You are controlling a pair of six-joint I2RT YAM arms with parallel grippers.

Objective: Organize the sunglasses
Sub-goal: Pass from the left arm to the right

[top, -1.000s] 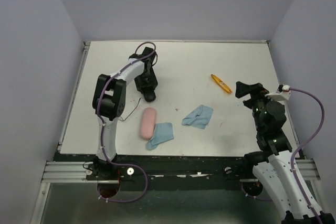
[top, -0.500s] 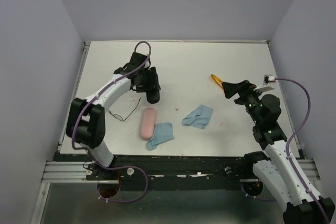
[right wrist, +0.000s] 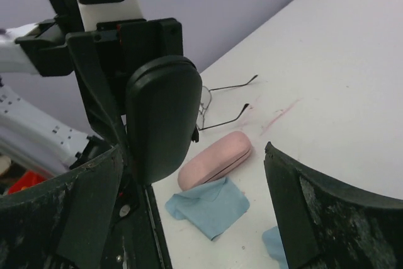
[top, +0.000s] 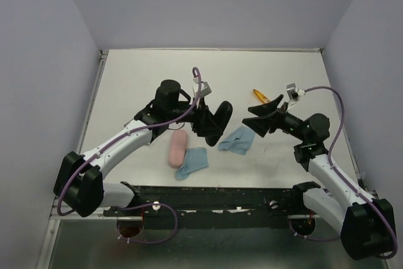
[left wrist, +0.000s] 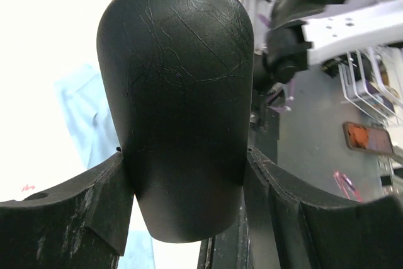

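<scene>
The slim folded orange-yellow sunglasses [top: 261, 96] lie far right on the plain white tabletop [top: 214, 74]. The matte black oblong case [left wrist: 182, 80] shows fine pale scratches; the smooth oblong pink case [top: 178, 147] and two crumpled light-blue cloths [top: 238, 139] are plain.

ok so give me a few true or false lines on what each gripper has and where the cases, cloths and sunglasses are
1. The left gripper grips the black oblong case, clear of the white table. True.
2. The right gripper is closed on the slim orange-yellow folded sunglasses. False: it is wide open and empty, and the sunglasses lie on the table beyond it.
3. The pink oblong case lies on the table next to a light-blue cloth. True.
4. There is only one light-blue cloth. False: a second light-blue cloth lies nearer the right gripper.
</scene>
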